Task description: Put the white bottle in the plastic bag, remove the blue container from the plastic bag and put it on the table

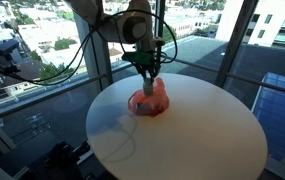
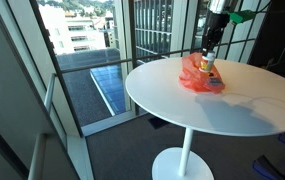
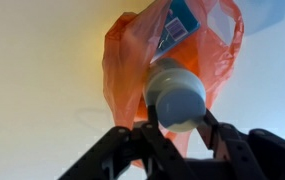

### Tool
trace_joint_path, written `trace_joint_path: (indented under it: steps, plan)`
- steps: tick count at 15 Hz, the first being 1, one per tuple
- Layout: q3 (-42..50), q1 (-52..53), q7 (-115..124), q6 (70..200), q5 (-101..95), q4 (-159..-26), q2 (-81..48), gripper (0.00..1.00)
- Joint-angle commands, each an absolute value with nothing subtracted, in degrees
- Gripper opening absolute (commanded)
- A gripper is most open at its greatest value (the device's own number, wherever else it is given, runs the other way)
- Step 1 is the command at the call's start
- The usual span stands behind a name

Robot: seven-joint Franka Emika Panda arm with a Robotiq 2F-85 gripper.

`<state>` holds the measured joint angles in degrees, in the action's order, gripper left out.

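My gripper [image 3: 177, 125] is shut on the white bottle [image 3: 174, 95] and holds it upright over the mouth of the orange plastic bag [image 3: 127, 60]. The bag lies on the round white table [image 1: 202, 130]. A blue container [image 3: 182, 22] shows inside the bag. In both exterior views the gripper [image 1: 147, 68] [image 2: 208, 52] hangs straight down over the bag [image 1: 149, 102] [image 2: 194, 75]. A bit of blue [image 2: 215, 84] shows at the bag's edge.
The table stands by floor-to-ceiling windows with black frames [image 1: 107, 50] and a railing [image 2: 57, 80]. The table's rim [image 2: 147, 100] is near the bag on one side. Cables hang off the arm [image 1: 42, 65].
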<state>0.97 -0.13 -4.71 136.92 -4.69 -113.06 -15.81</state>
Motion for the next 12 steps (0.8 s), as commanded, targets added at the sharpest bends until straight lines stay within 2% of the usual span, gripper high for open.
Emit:
trace_joint_path:
  steps: [1, 8, 9, 10, 11, 12]
  plan:
    - [0.23, -0.06, -4.72, 137.01, -4.02, -110.99, -18.57, 0.18]
    - [-0.94, 0.13, -4.94, 136.53, -3.59, -110.84, -21.11, 0.18]
    - [-1.02, 0.12, -4.94, 136.35, -3.54, -110.92, -21.06, 0.29]
    - [-1.01, 0.17, -4.82, 136.23, -3.68, -111.08, -20.88, 0.68]
    - [-0.99, 0.19, -4.73, 135.99, -3.77, -111.32, -20.58, 0.69]
    - [-0.88, 0.24, -4.47, 135.73, -3.93, -111.59, -20.25, 0.76]
